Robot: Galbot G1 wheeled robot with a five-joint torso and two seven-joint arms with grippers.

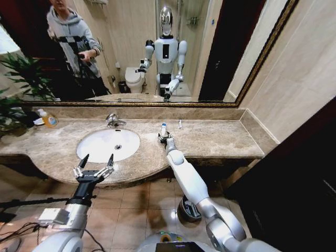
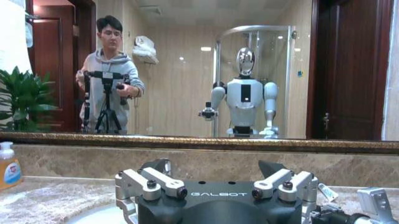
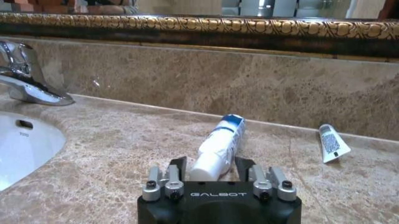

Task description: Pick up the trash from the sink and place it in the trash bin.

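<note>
Right gripper at a tube on the worktop, left gripper idle by the sink.

Lower left of the head view, the left gripper (image 1: 94,164) hangs with fingers spread over the worktop's (image 1: 220,139) front edge, just before the white sink (image 1: 107,143). At centre, the right gripper (image 1: 165,138) has its jaws around the base of a white-and-blue tube (image 3: 219,145); whether they pinch it I cannot tell. A smaller tube (image 3: 332,142) lies apart by the backsplash. Held so near its end, the tube might pivot or slip out before reaching the trash bin (image 1: 188,209) on the floor at lower centre.
</note>
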